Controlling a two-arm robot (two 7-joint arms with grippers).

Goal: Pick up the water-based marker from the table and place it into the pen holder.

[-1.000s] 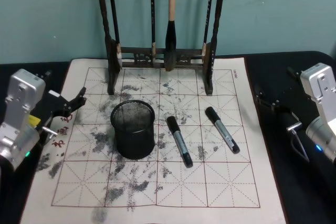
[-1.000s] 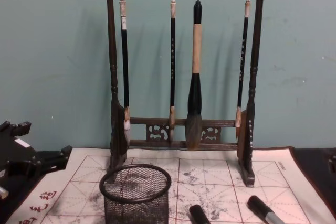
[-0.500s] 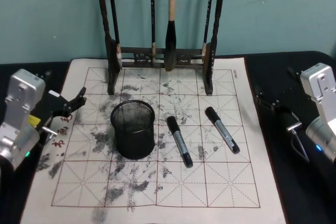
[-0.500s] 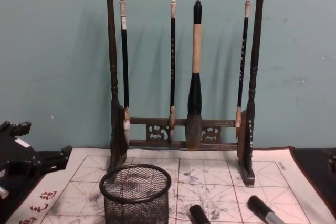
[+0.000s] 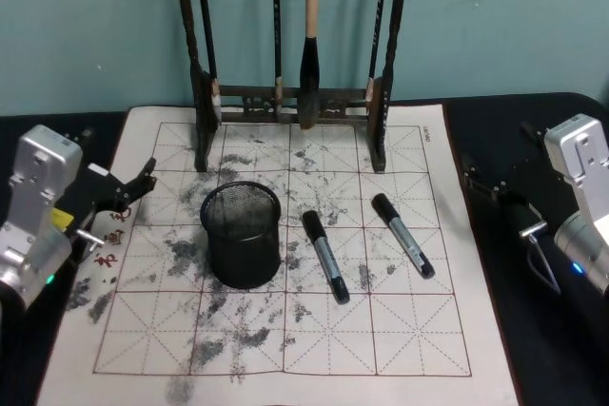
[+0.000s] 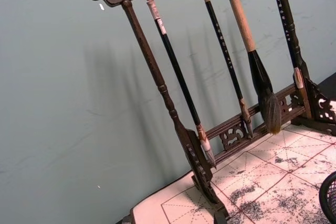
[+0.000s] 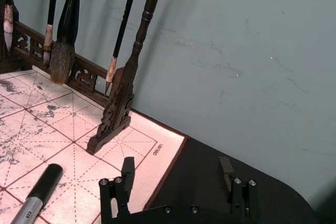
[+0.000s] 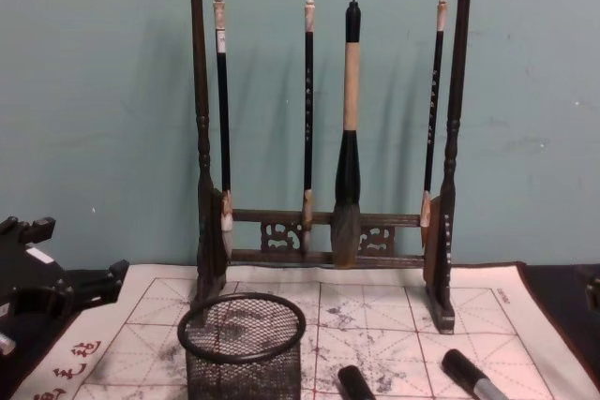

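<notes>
Two black-capped, grey-barrelled water-based markers lie on the inked grid mat: one (image 5: 325, 257) just right of the pen holder, the other (image 5: 402, 235) farther right. Their caps show in the chest view (image 8: 354, 383) (image 8: 464, 372), and the right-hand marker (image 7: 37, 192) lies in the right wrist view. The pen holder (image 5: 241, 235) (image 8: 242, 344) is a black mesh cup standing upright and empty; its rim (image 6: 328, 198) edges the left wrist view. My left gripper (image 5: 116, 161) (image 8: 66, 255) hovers open at the mat's left edge. My right gripper (image 5: 497, 161) (image 7: 177, 170) is open over the black table, right of the mat.
A tall dark wooden rack (image 5: 290, 102) (image 8: 323, 138) hung with several calligraphy brushes stands at the back of the mat (image 5: 257, 349), against the teal wall. Black tabletop (image 5: 542, 349) lies on both sides of the mat.
</notes>
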